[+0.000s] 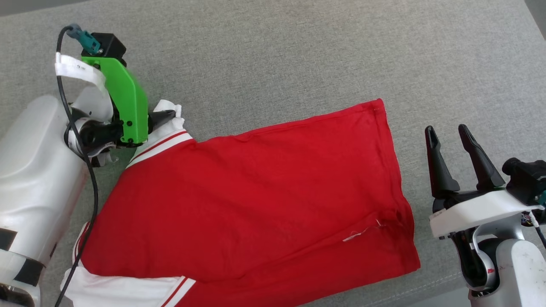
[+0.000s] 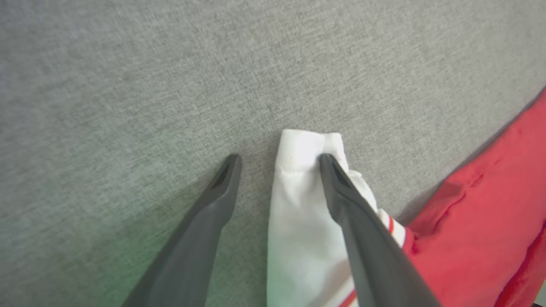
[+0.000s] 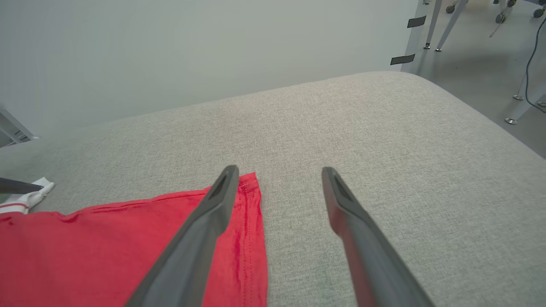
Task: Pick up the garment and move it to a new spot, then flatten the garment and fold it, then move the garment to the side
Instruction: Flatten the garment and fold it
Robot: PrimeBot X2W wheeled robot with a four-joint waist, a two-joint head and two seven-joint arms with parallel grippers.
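In the head view we see the garment (image 1: 256, 192) lying spread on the grey padded surface (image 1: 298, 51), red cloth up. Its near edge and the near white sleeve are cut off by the bottom of the picture. Its left side is crossed by the black cable of our left arm (image 1: 38, 179). A small white scrap (image 1: 358, 233) near the hem is too small to identify. The left gripper (image 1: 168, 116) is mostly hidden behind its green bracket (image 1: 128, 102), and one dark tip shows at the far sleeve (image 1: 164, 136). The right gripper (image 1: 446, 129) hovers just off the garment's right edge, its jaws spread.

In the left wrist view, the left gripper (image 2: 279, 157) stands wide apart. The white sleeve (image 2: 298, 213) lies between the fingers and one fingertip (image 2: 326, 162) overlaps its cuff, with nothing clamped. We cannot tell whether that tip presses the cloth. The red body (image 2: 490, 204) runs out at the right.

In the right wrist view, the right gripper (image 3: 280, 169) is wide apart above the surface. One finger (image 3: 204, 226) covers part of the garment's hem corner (image 3: 249, 187), and the rest of the red cloth (image 3: 106, 238) is cut off at the bottom left. The far sleeve (image 3: 30, 198) peeks in at the left edge.
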